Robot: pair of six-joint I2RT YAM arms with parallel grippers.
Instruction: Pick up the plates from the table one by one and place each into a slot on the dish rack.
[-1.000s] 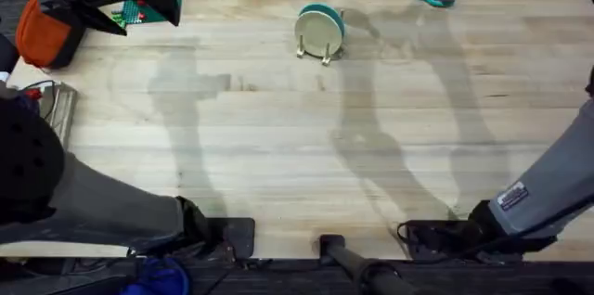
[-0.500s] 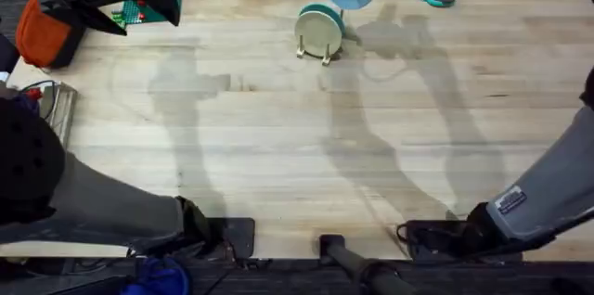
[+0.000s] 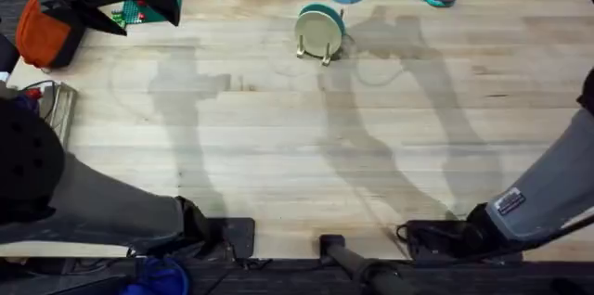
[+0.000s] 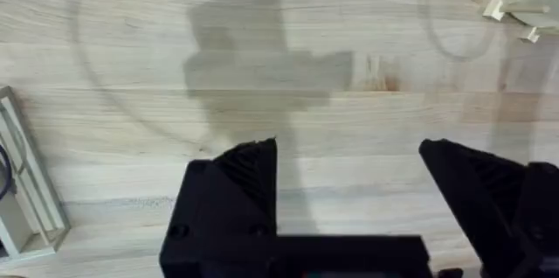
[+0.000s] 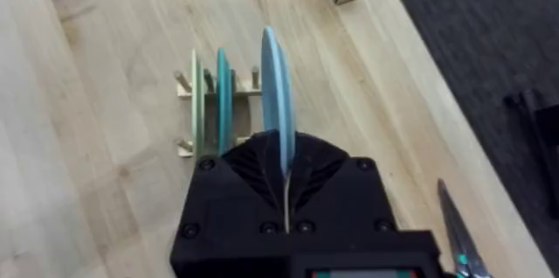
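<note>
Right gripper (image 5: pixel 286 169): clamping the light blue plate (image 5: pixel 276 94) by its rim, fingers closed tight on it.
Plate: standing on edge, parallel to the cream plate (image 5: pixel 197 103) and teal plate (image 5: pixel 224 94), hovering above the dish rack (image 5: pixel 185 116) at the table's (image 3: pixel 278 137) far edge.
Left gripper (image 4: pixel 349 182): gaping wide, holding nothing.

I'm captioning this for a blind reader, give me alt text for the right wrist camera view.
The right gripper pinches a light blue plate on edge above a small wooden dish rack that already holds a cream plate and a teal plate. The rack stands on a pale wooden table.
</note>
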